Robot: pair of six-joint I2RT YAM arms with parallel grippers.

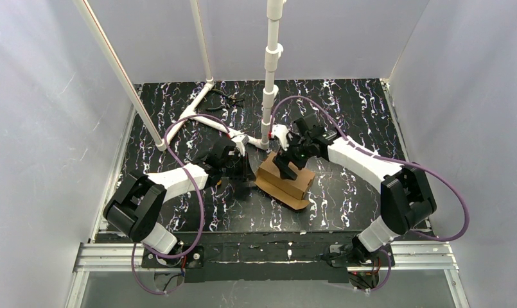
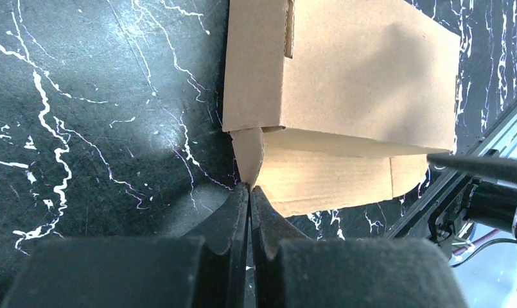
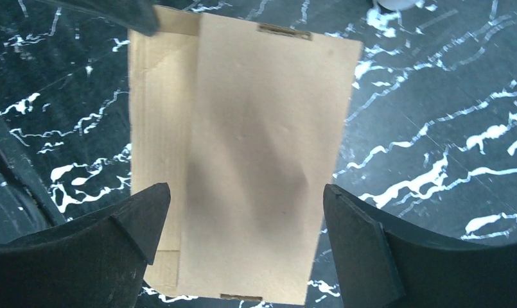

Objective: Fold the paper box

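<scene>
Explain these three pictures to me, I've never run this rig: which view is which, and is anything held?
Two robot arms are bolted at the near edge of a black marbled table. The wide picture looks down from above and behind them; the other two come from cameras on each wrist. On the table lies the paper box, brown cardboard, mostly folded up. The left gripper is shut, its tips at a corner flap. The right gripper hangs open above its top, holding nothing.
</scene>
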